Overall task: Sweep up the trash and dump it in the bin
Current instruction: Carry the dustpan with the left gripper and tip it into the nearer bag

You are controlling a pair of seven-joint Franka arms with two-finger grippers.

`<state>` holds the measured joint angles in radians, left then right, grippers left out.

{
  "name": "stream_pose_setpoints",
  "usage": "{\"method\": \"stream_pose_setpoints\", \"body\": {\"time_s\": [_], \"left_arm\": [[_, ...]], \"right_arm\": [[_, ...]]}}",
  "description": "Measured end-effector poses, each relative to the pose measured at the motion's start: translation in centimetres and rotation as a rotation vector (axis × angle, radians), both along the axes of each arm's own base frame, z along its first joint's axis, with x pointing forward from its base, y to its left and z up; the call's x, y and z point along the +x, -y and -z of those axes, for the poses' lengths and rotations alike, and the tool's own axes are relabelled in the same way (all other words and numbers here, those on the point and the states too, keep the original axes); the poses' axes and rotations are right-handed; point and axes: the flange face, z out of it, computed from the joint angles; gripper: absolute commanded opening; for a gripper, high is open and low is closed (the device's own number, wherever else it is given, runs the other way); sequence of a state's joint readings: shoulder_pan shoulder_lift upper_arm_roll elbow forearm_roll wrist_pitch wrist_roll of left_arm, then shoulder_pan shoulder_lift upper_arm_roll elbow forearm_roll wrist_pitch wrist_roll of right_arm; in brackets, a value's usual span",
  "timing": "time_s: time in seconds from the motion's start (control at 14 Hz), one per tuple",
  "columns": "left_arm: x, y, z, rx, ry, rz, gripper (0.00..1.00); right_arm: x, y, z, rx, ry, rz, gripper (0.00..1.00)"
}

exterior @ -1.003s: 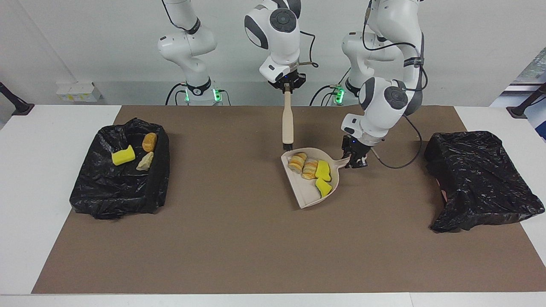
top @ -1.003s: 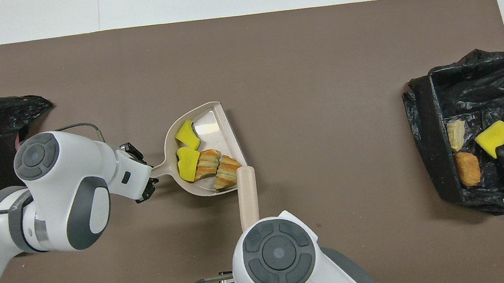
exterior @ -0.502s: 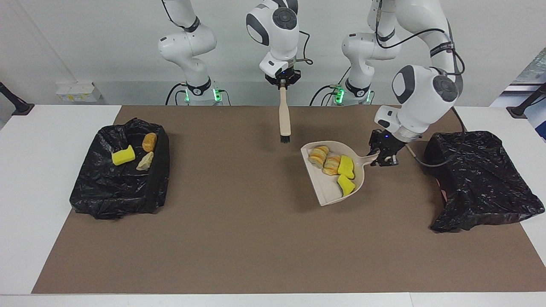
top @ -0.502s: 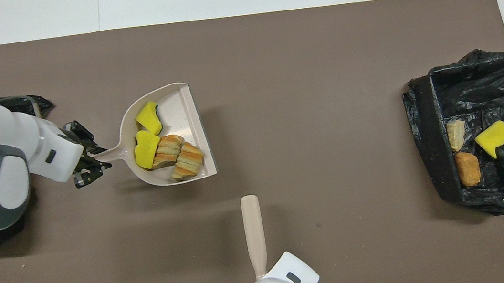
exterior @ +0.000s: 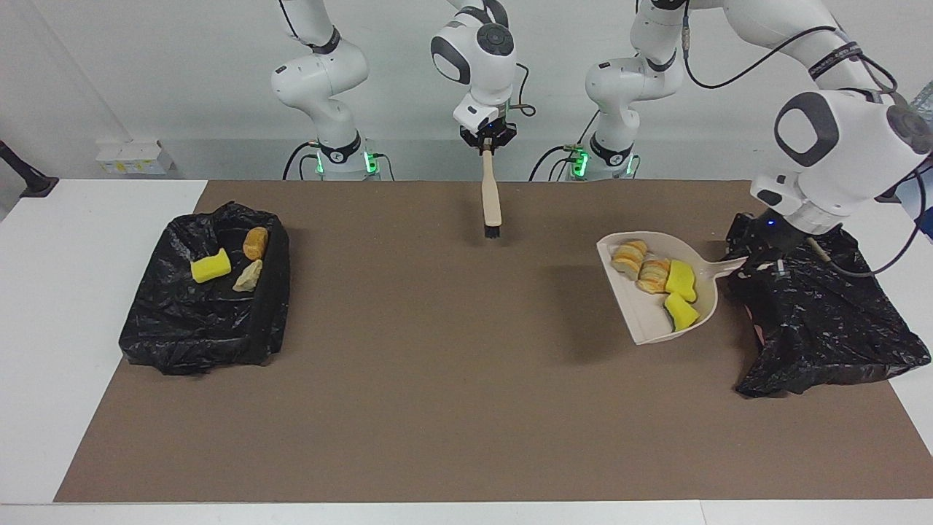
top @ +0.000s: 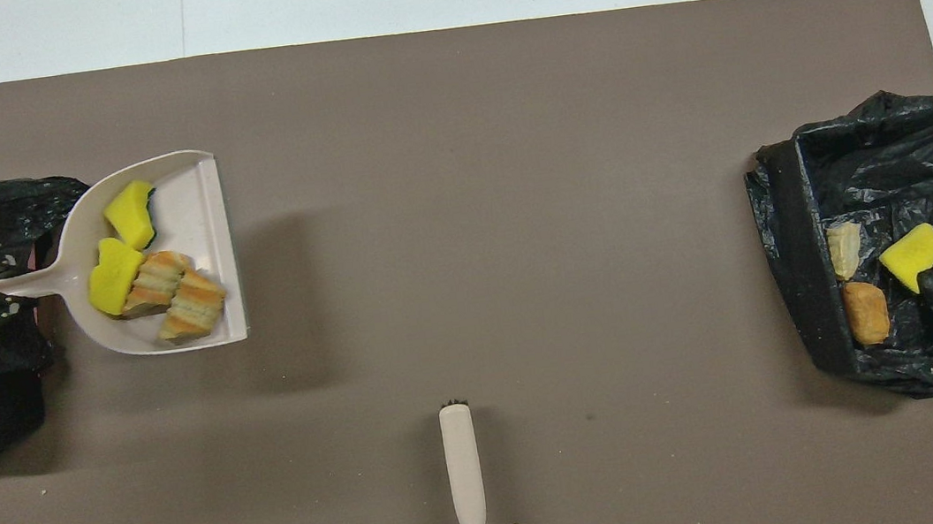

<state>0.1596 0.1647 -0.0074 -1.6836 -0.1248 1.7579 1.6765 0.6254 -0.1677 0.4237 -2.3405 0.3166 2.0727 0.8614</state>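
Facing view, trash: we count four scraps in the dustpan [exterior: 649, 321], two yellow sponge chunks [exterior: 682, 280] toward its handle and two ridged golden-brown bread pieces [exterior: 628, 257] nearer its open lip.
Rest of trash: three scraps lie in the black-lined bin [exterior: 191, 332] at the right arm's end: a yellow sponge chunk [exterior: 211, 267], a brown bread piece [exterior: 255, 243], a pale bread piece [exterior: 248, 276].
Dustpan: beige, smooth plastic, scoop-shaped with a flat lip and rounded back wall; it is off the mat, casting a shadow below, just beside the second bin [exterior: 831, 328].
Left gripper [exterior: 758, 255]: fingers clamped on the dustpan's handle, over the edge of the second bin.
Second bin: crumpled glossy black bag at the left arm's end; we can't see inside it.
Right gripper [exterior: 486, 142]: fingers closed on the brush [exterior: 490, 197] handle; the brush hangs upright, beige handle, short dark bristles down, over the mat's edge near the robots.
Surface: matte brown mat [top: 513, 203] on a white table [exterior: 65, 292]; plain pale wall at the robots' end.
Open room: we see the mat's middle bare between the two bins; both bins sit at the mat's short edges.
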Motion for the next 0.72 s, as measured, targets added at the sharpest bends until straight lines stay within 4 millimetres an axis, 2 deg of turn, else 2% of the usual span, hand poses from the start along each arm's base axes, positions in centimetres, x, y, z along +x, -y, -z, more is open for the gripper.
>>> {"method": "stream_pose_setpoints", "body": {"time_s": [0.22,0.36,0.57,0.72], "left_arm": [[-0.2,-6.3,-1.5,0.019,-0.001,0.015,0.00],[-0.2,-10.0,-2.3,0.065,0.009,0.010,0.00],[-0.5,-14.5,-2.8,0.145,0.011,0.027,0.00],[-0.7,-17.4,-3.3,0.236,0.035,0.073,0.00]], "right_arm": [[-0.4,0.5,2.2,0.015,-0.002,0.024,0.00],[-0.4,0.8,3.1,0.012,-0.001,0.031,0.06],[-0.4,1.1,3.8,0.008,-0.002,0.034,0.19],[-0.4,1.2,4.1,0.014,0.005,0.032,0.24]]}}
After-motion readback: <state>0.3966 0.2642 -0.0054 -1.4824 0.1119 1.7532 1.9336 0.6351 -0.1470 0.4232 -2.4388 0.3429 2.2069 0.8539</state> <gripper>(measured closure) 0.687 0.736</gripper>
